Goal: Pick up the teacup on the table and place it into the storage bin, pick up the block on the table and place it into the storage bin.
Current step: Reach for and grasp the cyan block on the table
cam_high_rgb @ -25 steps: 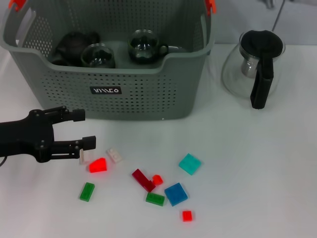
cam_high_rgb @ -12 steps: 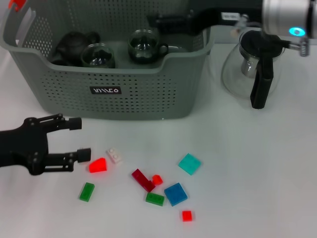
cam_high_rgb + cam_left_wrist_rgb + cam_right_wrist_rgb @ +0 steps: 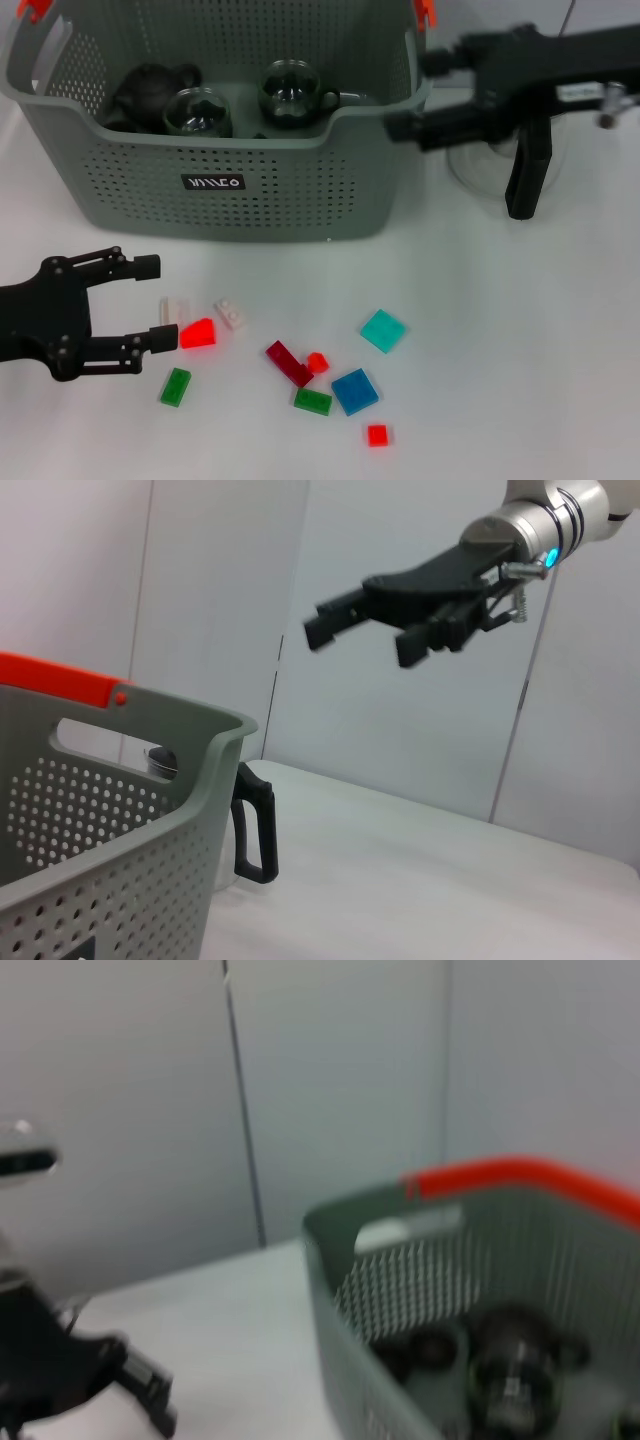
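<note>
Blocks scattered across the near worktop (image 3: 520,350) — small red square (image 3: 377,435) nearest, then green bar (image 3: 313,401), blue square (image 3: 355,391), green brick (image 3: 176,386), dark red bar (image 3: 289,363), small red stud (image 3: 317,362), teal square (image 3: 383,330), red wedge (image 3: 198,333), and two white bricks (image 3: 229,313) just beyond the wedge. Left gripper (image 3: 152,302) low over the worktop at the left, fingers spread open and empty, lower fingertip just beside the red wedge, one white brick lying on the worktop below, just past the fingertips.

Farther back, storage bin (image 3: 260,175) — grey-green, perforated, orange clips at the handles, small black label (image 3: 214,183) on the front with white lettering too small to read with confidence. Inside the bin, a dark teapot (image 3: 150,90) at the left, glass teacup (image 3: 198,112) beside it, second glass teacup (image 3: 290,92) with a handle farther right; same dark shapes seen in the right wrist view, blurred.

Right gripper (image 3: 415,95) above the bin's right front corner, fingers apart and holding nothing; seen from the left wrist view as an open black claw high above the worktop. Behind and beneath that arm, a glass kettle (image 3: 478,165) with a black handle standing on the worktop just right of the bin.
</note>
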